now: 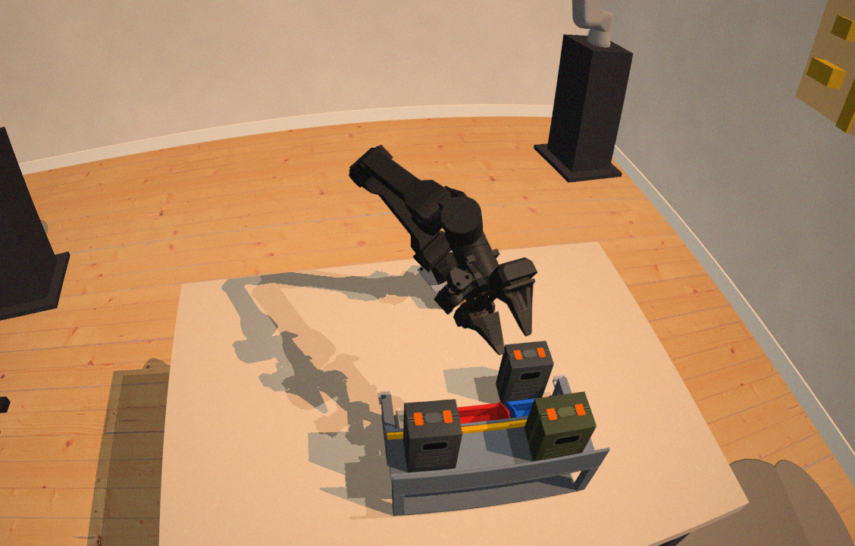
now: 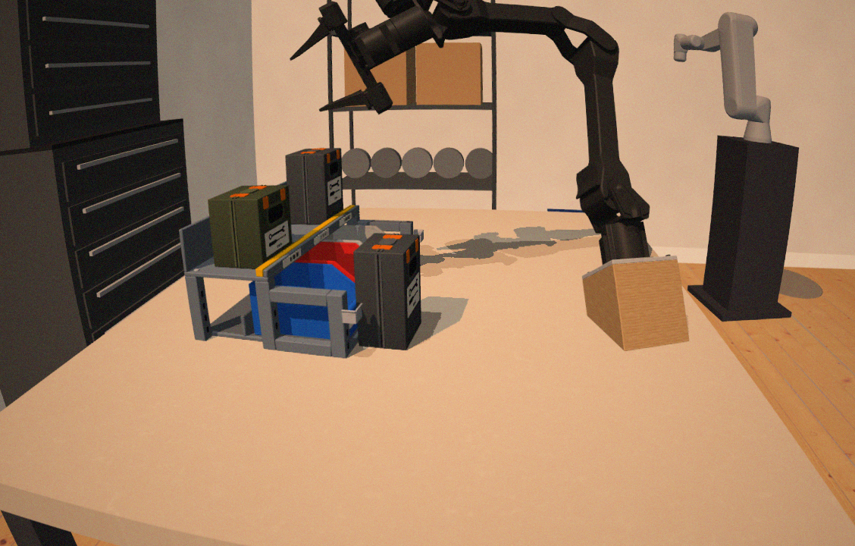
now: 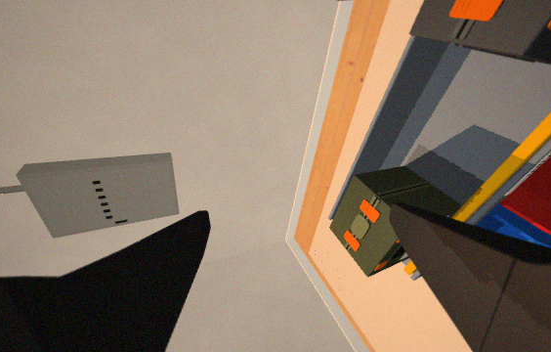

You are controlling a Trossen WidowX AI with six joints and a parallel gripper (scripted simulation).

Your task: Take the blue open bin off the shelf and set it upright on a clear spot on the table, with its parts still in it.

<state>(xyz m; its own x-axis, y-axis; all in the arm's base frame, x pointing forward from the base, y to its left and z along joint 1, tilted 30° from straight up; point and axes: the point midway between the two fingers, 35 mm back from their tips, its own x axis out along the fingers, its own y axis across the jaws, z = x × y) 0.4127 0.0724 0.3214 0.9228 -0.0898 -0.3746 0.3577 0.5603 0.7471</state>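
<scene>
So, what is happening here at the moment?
A black robot arm holds its open, empty gripper high above a small grey shelf on the table. The blue bin is still in the shelf beside a red bin, with three closed cases around. Nothing is grasped yet.
</scene>
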